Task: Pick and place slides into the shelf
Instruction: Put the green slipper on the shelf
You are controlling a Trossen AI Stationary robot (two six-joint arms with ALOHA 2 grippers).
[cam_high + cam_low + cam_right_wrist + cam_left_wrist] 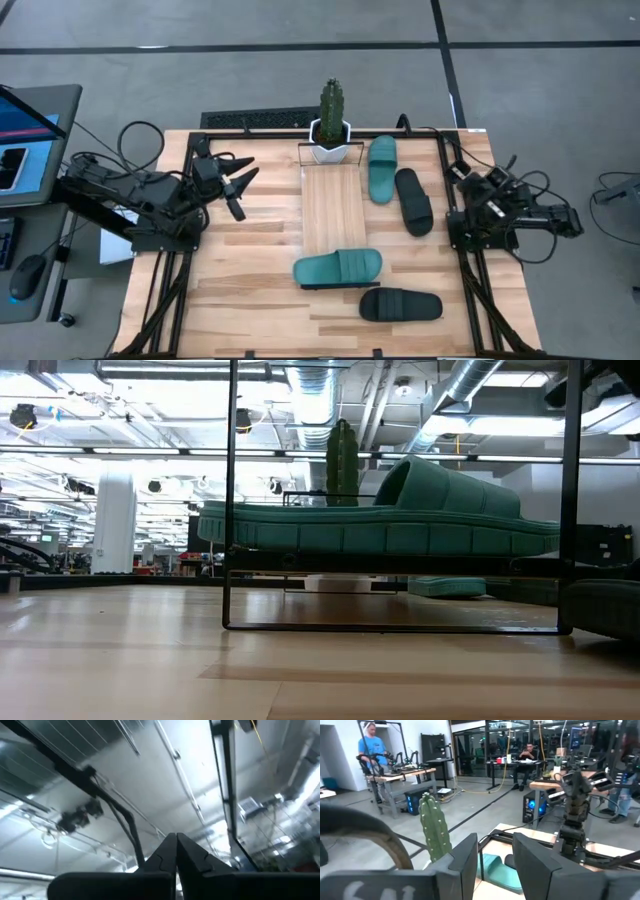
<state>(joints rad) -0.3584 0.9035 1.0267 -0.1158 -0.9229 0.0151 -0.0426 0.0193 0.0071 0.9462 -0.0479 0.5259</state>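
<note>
The shelf is a light-wood plank running from the cactus pot toward the near edge. One teal slide lies sole down across its near end; the low view shows this slide on the plank between the black wire frames. A black slide lies on the table just nearer. Another teal slide and a black slide lie right of the shelf. My left gripper hovers open and empty left of the shelf. My right gripper is shut, empty and pointing up at the ceiling, its arm folded at the right edge.
A cactus in a white pot stands at the shelf's far end, close ahead of my left gripper's fingers in the left wrist view. A black frame rail runs along each table side. Bare wood lies left of the shelf. People are at benches beyond the table.
</note>
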